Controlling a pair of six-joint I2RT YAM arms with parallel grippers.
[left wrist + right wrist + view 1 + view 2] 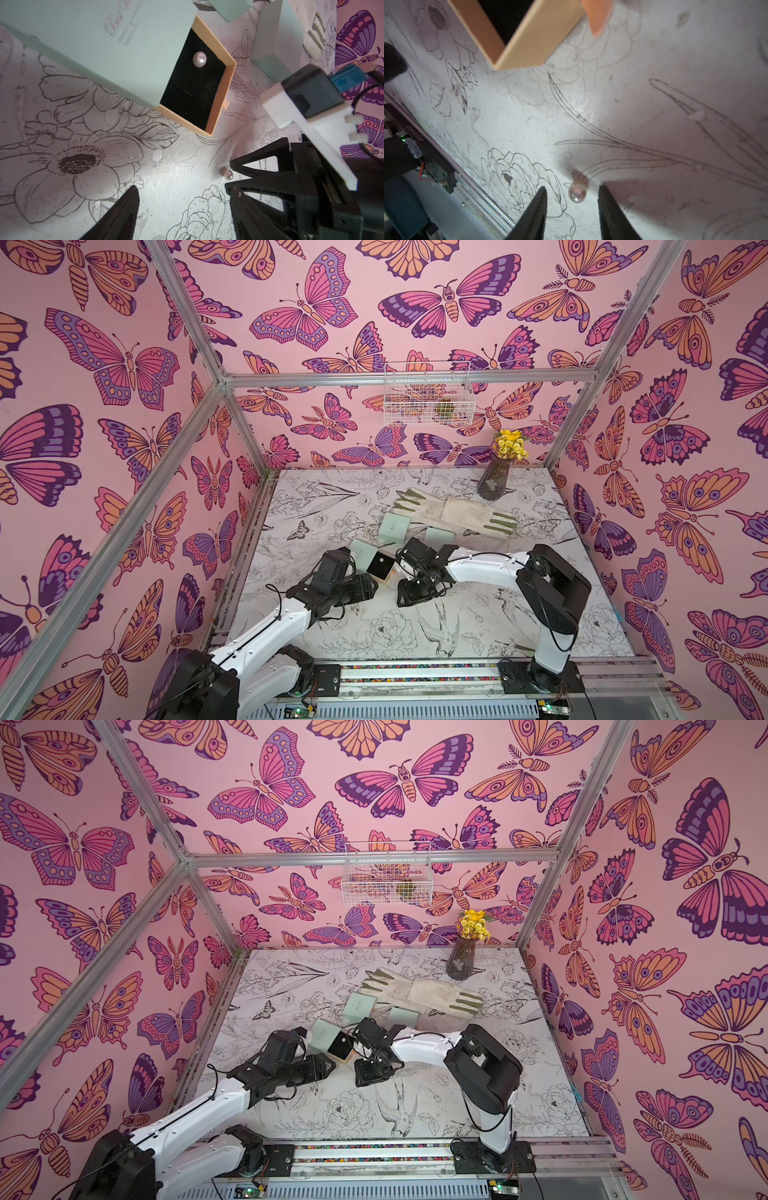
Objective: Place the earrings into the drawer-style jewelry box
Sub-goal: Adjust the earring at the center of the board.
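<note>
Pearl earring (pixel 577 194), loose on table (pixel 508 124) near the open drawer (pixel 220 106), whose black lining holds its mate (pixel 199 59). Right gripper (pixel 572 187): jaws apart astride the pearl, gripping nothing. Risk: the smooth round pearl could squirt or roll away if the jaws close off-centre.

Lab test booth: aluminium frame (pixel 311 379), butterfly-papered walls (pixel 365 344).

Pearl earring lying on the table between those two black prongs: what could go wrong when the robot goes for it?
The round white pearl earring sits loose between the open right gripper; closing off-centre could squirt it away across the flower-printed table. The open tan cardboard drawer is close by, so a low swing might knock it and jostle the other pearl earring inside.
</note>
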